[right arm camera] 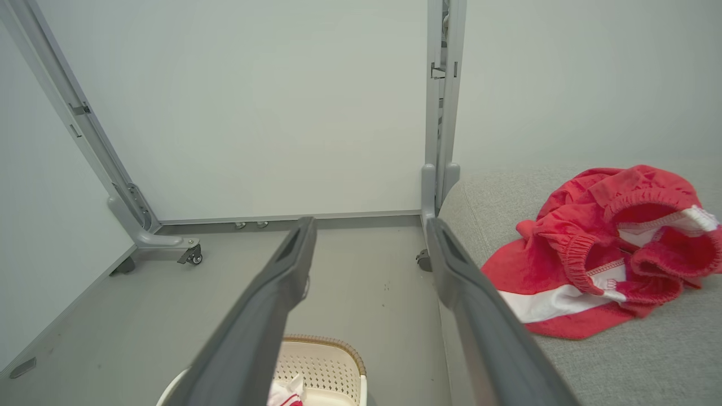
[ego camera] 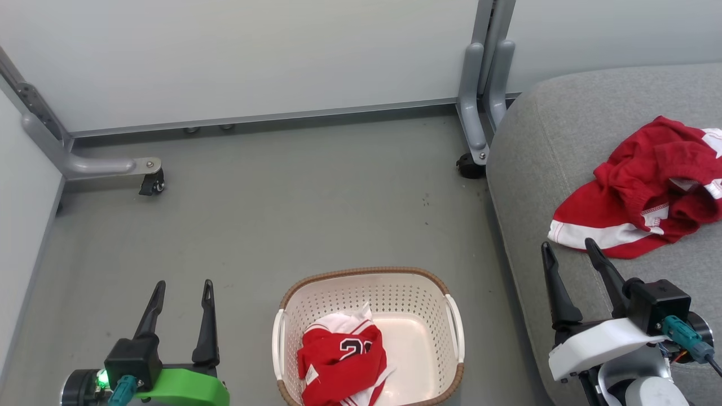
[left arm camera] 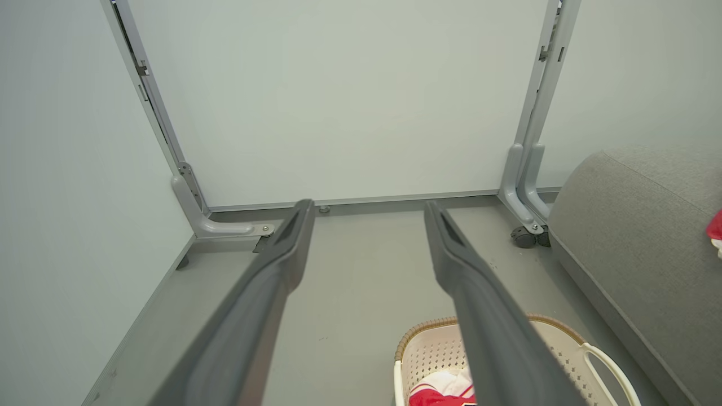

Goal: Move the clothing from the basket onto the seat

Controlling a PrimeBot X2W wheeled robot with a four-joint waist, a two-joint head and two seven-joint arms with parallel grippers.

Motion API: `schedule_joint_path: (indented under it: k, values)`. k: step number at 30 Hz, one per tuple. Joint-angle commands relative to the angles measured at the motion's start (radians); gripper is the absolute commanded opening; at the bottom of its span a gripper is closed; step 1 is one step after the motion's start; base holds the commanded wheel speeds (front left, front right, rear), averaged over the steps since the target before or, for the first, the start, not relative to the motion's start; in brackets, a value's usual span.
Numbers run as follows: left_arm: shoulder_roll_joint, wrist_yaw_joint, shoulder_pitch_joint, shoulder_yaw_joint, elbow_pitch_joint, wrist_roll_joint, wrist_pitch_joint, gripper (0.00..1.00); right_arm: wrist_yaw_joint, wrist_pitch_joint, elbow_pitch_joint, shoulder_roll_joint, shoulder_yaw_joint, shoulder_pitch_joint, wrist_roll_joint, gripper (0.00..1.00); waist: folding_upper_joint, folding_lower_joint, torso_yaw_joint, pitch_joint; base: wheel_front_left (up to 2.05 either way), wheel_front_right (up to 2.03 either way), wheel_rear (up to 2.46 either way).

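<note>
A crumpled red jersey with black-and-white numerals [ego camera: 341, 361] lies in the left half of the cream basket [ego camera: 457, 332] on the floor. Red shorts with a white band [ego camera: 637, 192] rest on the grey seat [ego camera: 564, 129] at the right. My left gripper [ego camera: 183, 287] stands open over the floor, left of the basket, holding nothing. Open too, my right gripper [ego camera: 569, 248] hovers over the seat's front left part, just short of the shorts' hem. The left wrist view catches the basket [left arm camera: 564, 338] and the jersey [left arm camera: 440, 395]; the right wrist view takes in the shorts [right arm camera: 598, 254] and the basket [right arm camera: 321, 361].
White partition panels on grey metal legs with castors [ego camera: 152, 183] [ego camera: 469, 166] wall in the grey floor [ego camera: 282, 214] at the back and left. The seat's rounded edge runs close beside the basket's right handle.
</note>
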Motion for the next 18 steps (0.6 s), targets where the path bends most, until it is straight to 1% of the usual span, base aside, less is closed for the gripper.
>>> schedule_joint_path:
  k: [1, 18]
  values:
    - [-0.004, -0.004, 0.009, 0.008, 0.002, 0.007, -0.003, 1.0, 0.0, 0.002, -0.007, -0.003, 0.0, 0.012, -0.002, 1.0, 0.0, 0.0, 0.001, -0.001, 0.0, 0.0, 0.0]
    - [-0.023, -0.02, -0.022, 0.024, 0.022, 0.037, -0.003, 1.0, 0.0, 0.008, -0.018, -0.003, -0.005, 0.004, -0.002, 1.0, 0.0, 0.0, 0.008, 0.011, 0.0, 0.0, 0.0]
